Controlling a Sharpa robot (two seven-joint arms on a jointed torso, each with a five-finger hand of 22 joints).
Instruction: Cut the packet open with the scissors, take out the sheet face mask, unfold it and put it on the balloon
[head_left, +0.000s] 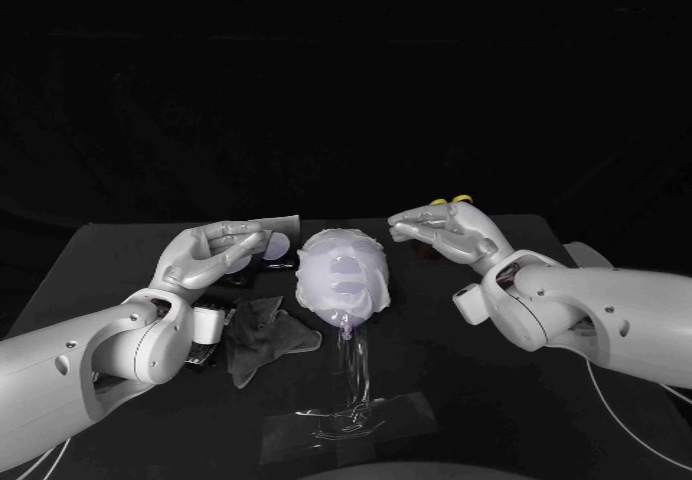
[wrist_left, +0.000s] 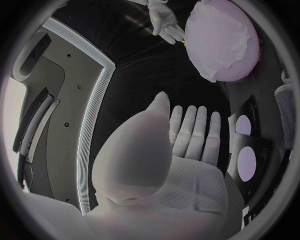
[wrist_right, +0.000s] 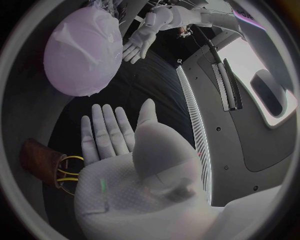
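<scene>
Head view, nearest you: a clear stand (head_left: 346, 412) sits low on the black worktop (head_left: 577, 420), its stem running up to the balloon (head_left: 348, 268). Just to its left lies a dark crumpled sheet (head_left: 267, 335); you cannot tell what it is. Both white arms reach in from the sides and flank the balloon, which lies mid-worktop with the sheet face mask (head_left: 326, 290) draped over it. The left hand (head_left: 216, 250) is raised beside the balloon with its palm turned inward. Your left wrist view shows its fingers (wrist_left: 194, 130) straight, side by side and holding nothing. Next to it are two flat black packets (wrist_left: 244, 141), each with a pale round circle on it. A small pale slip (head_left: 274, 222) stands at the left fingertips, and you cannot tell whether it touches them. The right hand (head_left: 440, 230) hovers on the balloon's other side. The right wrist view shows its fingers (wrist_right: 103, 132) extended and its palm empty. Farthest back, behind that hand, are the yellow-handled scissors (head_left: 459, 202), close against a brown object (wrist_right: 34, 160).
</scene>
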